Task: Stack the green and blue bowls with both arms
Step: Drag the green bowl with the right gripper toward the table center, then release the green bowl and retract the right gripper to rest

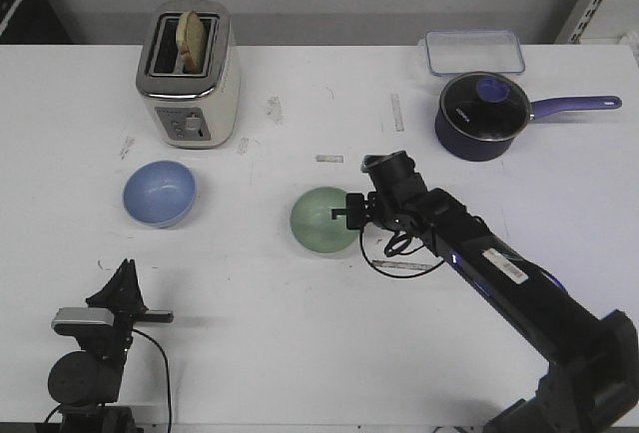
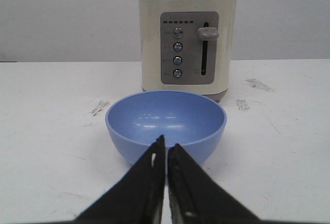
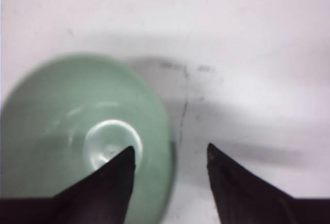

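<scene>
White table point(image 1: 300, 353): the right gripper point(image 3: 170, 157), jaws open and empty, straddles the green bowl's point(image 1: 322, 218) right rim, one finger inside. Left gripper point(image 2: 166, 149), jaws closed and empty, sits just short of the blue bowl point(image 2: 166, 123), which lies well apart from the green one.

the blue bowl point(image 1: 160, 194) is small, round and matte, a plain light periwinkle, sitting upright and empty on the white table at about nine o'clock from the green bowl, well apart from it. the green bowl point(image 1: 323, 219) is of like size, pale mint, also upright and empty, near the middle of the table. in the right wrist view its rim is blurred and a pale ring shows at the bottom of its inside point(image 3: 85, 136).
</scene>
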Controlling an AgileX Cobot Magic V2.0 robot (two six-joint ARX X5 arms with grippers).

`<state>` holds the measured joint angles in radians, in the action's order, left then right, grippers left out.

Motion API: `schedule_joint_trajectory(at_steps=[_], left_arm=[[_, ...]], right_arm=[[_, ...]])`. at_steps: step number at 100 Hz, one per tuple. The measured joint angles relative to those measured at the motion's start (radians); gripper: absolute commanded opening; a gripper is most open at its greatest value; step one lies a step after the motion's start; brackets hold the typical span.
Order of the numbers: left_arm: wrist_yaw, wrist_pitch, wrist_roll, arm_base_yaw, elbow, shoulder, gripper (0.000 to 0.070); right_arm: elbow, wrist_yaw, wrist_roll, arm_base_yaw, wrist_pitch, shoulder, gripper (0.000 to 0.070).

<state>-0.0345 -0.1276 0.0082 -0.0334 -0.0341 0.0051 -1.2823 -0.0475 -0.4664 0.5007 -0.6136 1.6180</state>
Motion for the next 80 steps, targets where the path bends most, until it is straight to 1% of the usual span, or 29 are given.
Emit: schedule_joint_trajectory(at_steps=[7,15,23,27,33,34,42,51,60,71,80], left_arm=[[0.000,0.000,0.000,0.000,0.000,0.000,0.0001],[0.000,0.000,0.000,0.000,0.000,0.000,0.0001],[0.000,0.000,0.000,0.000,0.000,0.000,0.0001],[0.000,0.000,0.000,0.000,0.000,0.000,0.0001],[0.000,0.000,0.000,0.000,0.000,0.000,0.0001],[0.000,0.000,0.000,0.000,0.000,0.000,0.0001],[0.000,0.000,0.000,0.000,0.000,0.000,0.0001],[0.000,0.000,0.000,0.000,0.000,0.000,0.0001],[0.000,0.000,0.000,0.000,0.000,0.000,0.0001],[0.000,0.000,0.000,0.000,0.000,0.000,0.0001],[0.000,0.000,0.000,0.000,0.000,0.000,0.0001]], right_arm=[[0.001,0.027,0.053,-0.017,0.004,-0.040,0.0353],[0.019,0.077,0.129,-0.038,0.045,-0.093,0.0349],[0.063,0.135,0.205,-0.067,0.107,-0.149,0.0314],[0.094,0.148,0.241,-0.085,0.150,-0.178,0.0265],[0.145,0.153,0.290,-0.115,0.203,-0.219,0.0156],[0.154,0.153,0.297,-0.121,0.211,-0.226,0.0127],[0.229,0.153,0.346,-0.163,0.266,-0.286,0.0007],[0.322,0.146,0.395,-0.209,0.340,-0.362,0.0008],[0.424,0.098,0.438,-0.264,0.419,-0.446,0.0008],[0.546,0.051,0.451,-0.335,0.504,-0.549,0.0007],[0.650,0.047,0.452,-0.384,0.576,-0.641,0.0008]])
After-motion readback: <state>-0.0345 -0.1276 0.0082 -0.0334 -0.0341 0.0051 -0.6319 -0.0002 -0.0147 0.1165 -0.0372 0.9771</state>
